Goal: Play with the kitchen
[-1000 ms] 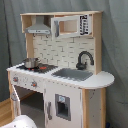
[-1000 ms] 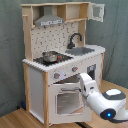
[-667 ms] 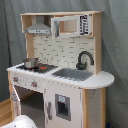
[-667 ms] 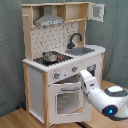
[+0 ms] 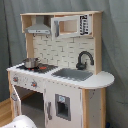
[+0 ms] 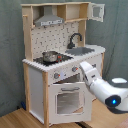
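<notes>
Kitchen (image 6: pixel 62 65) is standing upright on the wooden floor (image 6: pixel 15 119) against a grey curtain (image 5: pixel 115 50), its long axis running vertically from the oven door (image 6: pixel 69 99) up to the range hood (image 6: pixel 48 21). In the second exterior view its front is facing the camera and slightly toward the second exterior view's right. The arm (image 6: pixel 102 89) is reaching in from that side, its end sitting just beside the control panel below the stove, where the pot (image 6: pixel 50 56) is resting — the gripper itself is hidden behind the wrist, so I cannot tell how it is set. Judging by this, the step in hand is approaching the oven door's upper edge or a knob; the next move is calling for a careful, short advance to make contact.
</notes>
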